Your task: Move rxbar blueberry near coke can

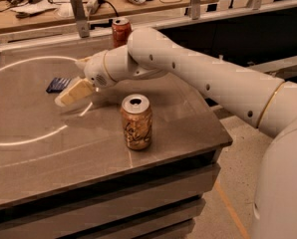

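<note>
The rxbar blueberry [58, 84], a flat dark blue bar, lies on the grey table [34, 148] at the left. My gripper [72, 93] is just to the right of it and slightly nearer the camera, close above the table, with its tip beside the bar's right end. The coke can [121, 30], red with a silver top, stands upright at the table's back edge, behind my arm.
A tan can with dark scribbled lettering [136, 122] stands upright near the table's front right. My white arm [203, 78] reaches in from the right above the table. A cluttered workbench [49, 4] runs behind. The table's front edge [113, 176] drops to the floor.
</note>
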`<state>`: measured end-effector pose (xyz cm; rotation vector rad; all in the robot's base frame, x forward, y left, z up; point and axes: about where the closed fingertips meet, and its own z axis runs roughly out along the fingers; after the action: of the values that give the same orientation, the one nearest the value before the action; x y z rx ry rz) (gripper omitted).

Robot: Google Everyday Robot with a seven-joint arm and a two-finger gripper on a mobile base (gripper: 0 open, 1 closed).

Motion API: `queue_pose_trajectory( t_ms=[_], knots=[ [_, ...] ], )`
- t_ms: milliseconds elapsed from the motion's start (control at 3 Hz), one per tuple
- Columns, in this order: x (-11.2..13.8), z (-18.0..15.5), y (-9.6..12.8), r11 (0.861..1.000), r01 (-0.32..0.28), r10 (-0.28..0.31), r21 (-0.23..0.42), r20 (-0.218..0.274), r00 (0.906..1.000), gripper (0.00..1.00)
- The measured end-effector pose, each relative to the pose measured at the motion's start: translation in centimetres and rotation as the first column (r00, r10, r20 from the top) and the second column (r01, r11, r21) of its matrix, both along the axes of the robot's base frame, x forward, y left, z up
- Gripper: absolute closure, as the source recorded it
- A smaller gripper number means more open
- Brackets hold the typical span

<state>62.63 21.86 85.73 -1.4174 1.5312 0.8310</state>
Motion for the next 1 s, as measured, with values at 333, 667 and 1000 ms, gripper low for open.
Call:
queue_pose_trajectory(
  t_ms=[333, 667, 1000],
  knots=[
    [0.1, -0.2, -0.33, 1.0, 0.008, -0.009, 0.008, 0.001, 1.0, 0.0],
    [0.25, -0.57, -0.52, 1.0, 0.019, -0.019, 0.021, -0.001, 0.9998, 0.0],
    [0.29, -1.07, -0.81, 0.999, 0.024, -0.023, 0.025, -0.007, 0.9997, 0.0]
  ],
)
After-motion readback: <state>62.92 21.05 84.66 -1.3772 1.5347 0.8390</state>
